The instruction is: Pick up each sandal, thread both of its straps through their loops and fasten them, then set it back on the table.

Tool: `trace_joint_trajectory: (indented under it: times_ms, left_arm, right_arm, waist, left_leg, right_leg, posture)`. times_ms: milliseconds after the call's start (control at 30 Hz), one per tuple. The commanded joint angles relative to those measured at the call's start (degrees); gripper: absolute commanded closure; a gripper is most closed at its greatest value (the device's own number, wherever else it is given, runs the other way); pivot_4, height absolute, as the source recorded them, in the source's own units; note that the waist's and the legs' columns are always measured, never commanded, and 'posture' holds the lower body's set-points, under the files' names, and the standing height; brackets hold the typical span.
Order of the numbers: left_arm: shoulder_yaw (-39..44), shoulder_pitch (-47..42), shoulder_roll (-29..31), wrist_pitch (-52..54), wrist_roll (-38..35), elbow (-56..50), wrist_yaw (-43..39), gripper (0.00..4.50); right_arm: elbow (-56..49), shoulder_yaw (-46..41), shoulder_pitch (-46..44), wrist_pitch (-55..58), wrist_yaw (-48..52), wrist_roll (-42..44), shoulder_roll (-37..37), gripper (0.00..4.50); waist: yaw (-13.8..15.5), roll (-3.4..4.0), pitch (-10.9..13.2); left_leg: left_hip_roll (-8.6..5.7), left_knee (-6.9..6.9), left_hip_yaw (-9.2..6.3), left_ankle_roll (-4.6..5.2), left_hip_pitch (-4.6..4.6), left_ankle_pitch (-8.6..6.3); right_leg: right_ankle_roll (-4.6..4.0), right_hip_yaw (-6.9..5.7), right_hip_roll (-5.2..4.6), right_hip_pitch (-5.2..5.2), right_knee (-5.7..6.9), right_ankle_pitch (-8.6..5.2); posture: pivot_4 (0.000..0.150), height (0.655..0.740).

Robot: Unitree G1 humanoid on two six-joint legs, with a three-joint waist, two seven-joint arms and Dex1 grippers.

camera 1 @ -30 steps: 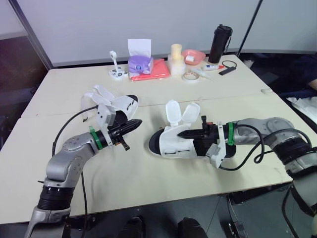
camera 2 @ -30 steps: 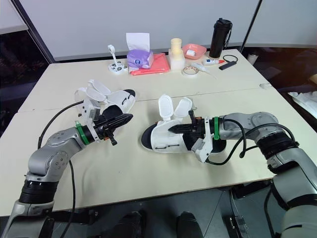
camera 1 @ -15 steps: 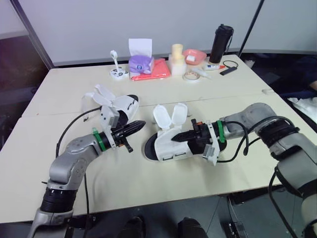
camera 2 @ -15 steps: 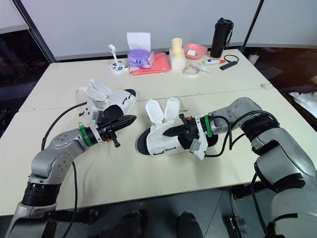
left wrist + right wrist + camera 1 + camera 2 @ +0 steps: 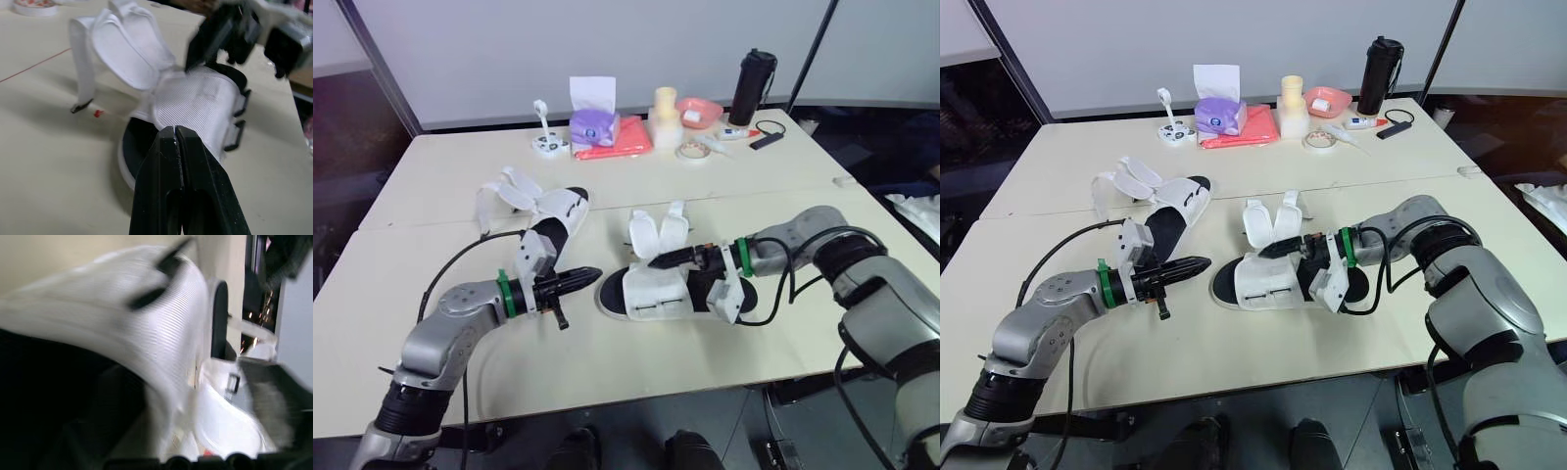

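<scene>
The left gripper (image 5: 595, 272), fingers pressed together, has stayed beside the far sandal (image 5: 558, 208), just left of the near sandal (image 5: 651, 296). The right gripper (image 5: 656, 260), now opening, has been kept at the upright straps (image 5: 643, 231), so threading is judged unstarted.

Soft, even light comes from overhead and keeps the pale table (image 5: 607, 362) bright, with no glare. Shadows are weak: a thin grey one hugs the sole of the near sandal (image 5: 656, 291). Beyond the table's edges everything falls dim. In my left wrist view my left fingers (image 5: 195, 176), pressed together, look near black with a dull sheen, and the sandal throws a soft shadow beside itself.
</scene>
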Motion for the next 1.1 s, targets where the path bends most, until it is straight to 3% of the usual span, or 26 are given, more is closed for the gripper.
trace_joint_trajectory:
  times_ms: [33, 233, 367, 533, 833, 967, 1100]
  left_arm:
    - [-0.8, -1.3, 0.9, -3.3, 2.0, 2.3, -3.1, 4.5]
    - [-3.6, -5.6, -1.0, -8.9, 5.7, 13.1, -8.5, 4.5]
    - [-6.1, -10.7, -3.9, -13.6, 8.6, 23.4, -12.4, 4.5]
    - [-9.3, -16.3, -7.2, -17.7, 12.3, 33.3, -16.8, 4.5]
    - [-11.1, -22.0, -12.5, -21.8, 17.0, 43.3, -18.8, 4.5]
    - [-11.1, -22.6, -14.6, -22.7, 18.1, 45.5, -18.7, 4.5]
    - [-11.1, -22.8, -15.8, -23.5, 18.8, 47.1, -18.6, 4.5]
  right_arm:
    - [-1.8, -2.6, 4.0, -0.1, 15.7, 17.4, -5.7, 0.07]
    - [-38.5, -6.3, 22.7, 31.0, 47.4, 58.1, -22.3, 0.07]
    - [-56.4, -15.9, 32.6, 53.9, 51.0, 69.8, -26.6, 0.07]
    - [-70.1, -27.5, 40.3, 80.2, 48.2, 78.1, -24.8, 0.07]
    - [-78.4, -40.6, 43.1, 116.6, 43.5, 93.9, -13.8, 0.07]
    - [-74.8, -43.7, 39.5, 130.6, 41.0, 100.9, -6.8, 0.07]
    - [-70.5, -45.5, 35.5, 136.9, 40.8, 103.2, -1.8, 0.07]
  waist:
    - [0.1, 0.0, 0.0]
    - [-0.2, 0.07, 0.0]
    - [-0.2, 0.16, 0.0]
    - [0.3, 0.14, 0.0]
    - [1.6, 0.12, 0.0]
    - [1.7, 0.09, 0.0]
    - [1.7, 0.09, 0.0]
  left_leg:
    - [0.0, 0.0, -0.02, 0.02, 0.05, -0.01]
    - [0.03, 0.0, -0.02, 0.11, 0.08, -0.06]
    - [0.04, 0.06, -0.1, 0.15, 0.11, -0.09]
    - [0.01, 0.17, -0.06, 0.18, 0.04, -0.1]
    - [0.02, 0.66, -0.07, 0.38, -0.27, -0.23]
    - [-0.01, 0.88, -0.12, 0.43, -0.32, -0.26]
    - [-0.03, 0.94, -0.14, 0.43, -0.32, -0.26]
  right_leg:
    - [0.0, -0.02, 0.0, 0.07, -0.02, 0.0]
    - [0.0, 0.01, -0.04, 0.07, -0.01, 0.0]
    - [0.01, 0.05, -0.04, 0.04, 0.06, 0.0]
    - [0.02, 0.01, -0.05, 0.06, 0.08, 0.0]
    - [0.03, -0.16, -0.05, 0.05, 0.09, 0.01]
    - [0.09, -0.18, -0.07, 0.13, 0.09, 0.04]
    - [0.13, -0.19, -0.08, 0.15, 0.1, 0.07]
  posture:
    - [0.15, 0.74]
    - [0.15, 0.74]
    - [0.15, 0.74]
    - [0.15, 0.74]
    - [0.15, 0.74]
    - [0.15, 0.74]
    - [0.15, 0.74]
